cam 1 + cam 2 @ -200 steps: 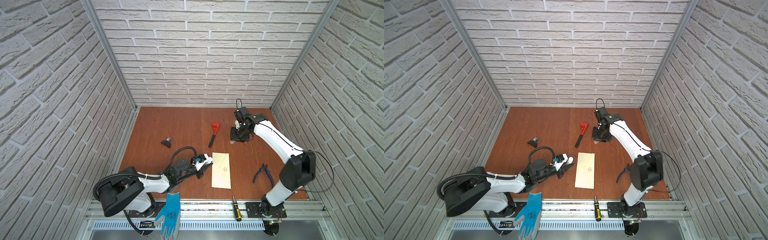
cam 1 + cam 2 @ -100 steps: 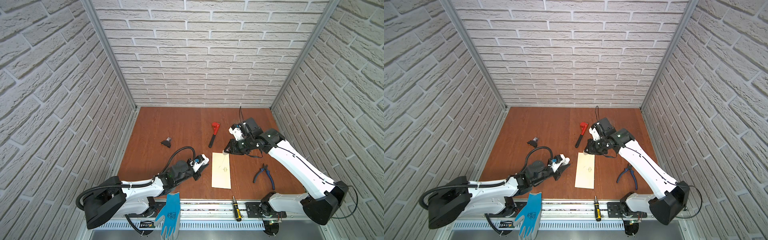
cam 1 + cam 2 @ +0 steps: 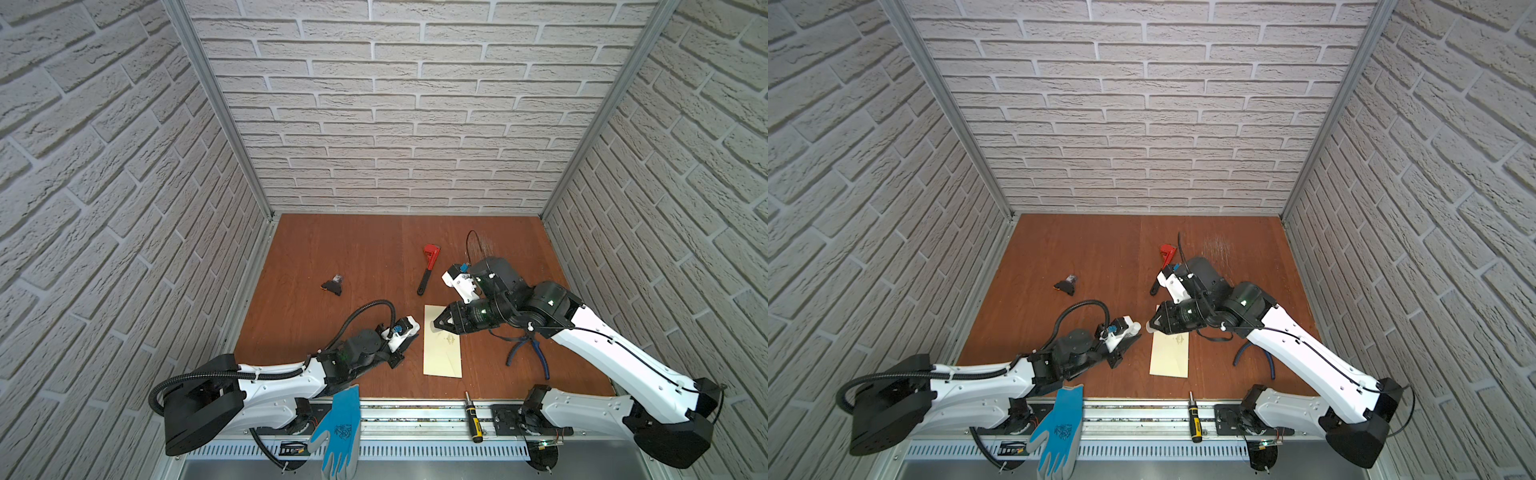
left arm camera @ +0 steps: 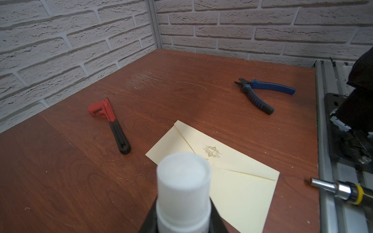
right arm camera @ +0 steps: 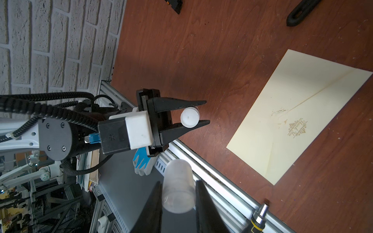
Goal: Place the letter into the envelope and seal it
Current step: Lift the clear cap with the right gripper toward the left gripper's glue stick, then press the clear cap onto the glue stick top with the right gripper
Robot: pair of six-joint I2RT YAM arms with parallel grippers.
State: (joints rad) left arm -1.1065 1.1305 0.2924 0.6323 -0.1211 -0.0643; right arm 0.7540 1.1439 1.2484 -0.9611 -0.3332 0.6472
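Brick-walled cell, my wooden table (image 3: 353, 257), envelope (image 3: 442, 357) flat near its front edge, flap folded down, my left gripper (image 5: 207, 111) clamped on the glue stick (image 5: 189, 117), my right gripper (image 5: 178, 181) pinching a translucent cap (image 5: 177, 193) above the envelope

From my console I see a cell closed on three sides by white brick-pattern panels: a back wall (image 3: 386, 104), a left wall (image 3: 83, 166) and a right wall (image 3: 685, 187). Bare aluminium posts (image 3: 222, 120) run up both rear corners. The floor of the cell is a reddish-brown wood-grain board (image 3: 353, 257), dusty, with a patch of pale scratches (image 3: 1219, 249) towards the back right, where it catches the light. Along the near edge lies an aluminium rail (image 3: 415, 419) and, below it, a slotted grey strip (image 3: 415, 451). The lighting is even and soft, the shadows faint. Beyond the rail, the right wrist view shows a dim room (image 5: 30, 201) crowded with metal frames and cables.
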